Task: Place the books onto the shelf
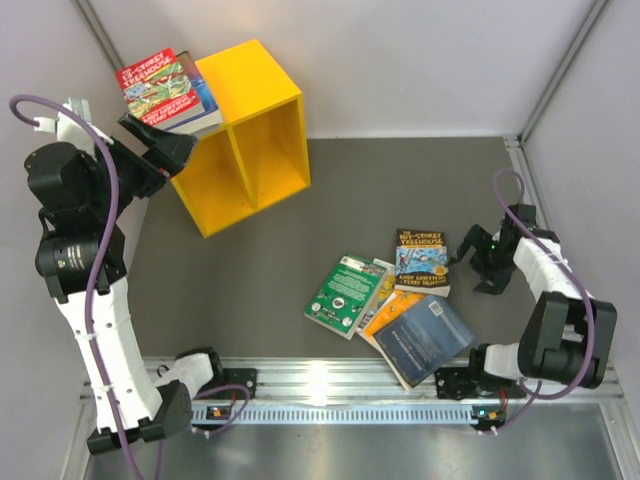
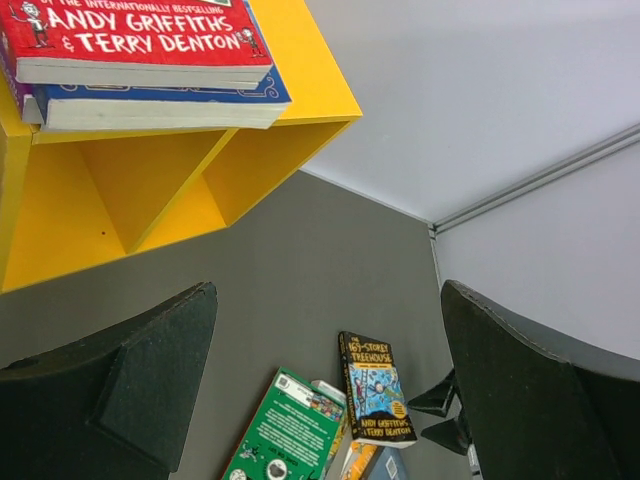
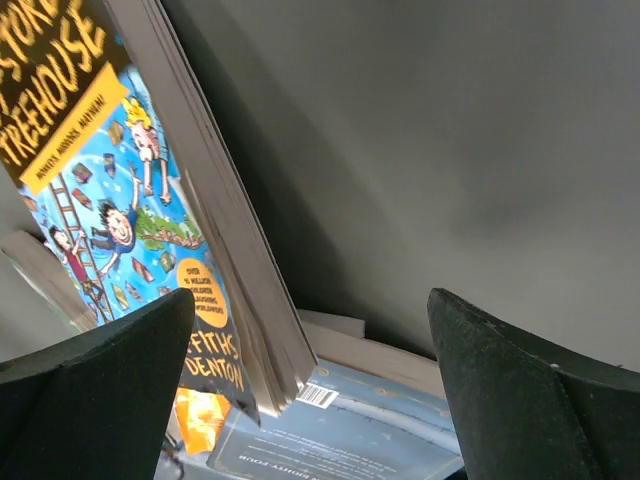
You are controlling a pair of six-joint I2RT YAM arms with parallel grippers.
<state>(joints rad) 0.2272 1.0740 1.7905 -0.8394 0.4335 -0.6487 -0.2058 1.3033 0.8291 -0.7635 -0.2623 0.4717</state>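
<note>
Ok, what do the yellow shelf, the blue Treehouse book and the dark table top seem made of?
The bright yellow two-compartment box shelf looks like painted board or wood: thick flat panels, even matte colour. The blue Treehouse paperback is paper with a printed card cover: layered page edges show beside it. The dark grey table surface looks like a matte mat, rubber or felt; unclear which.
</note>
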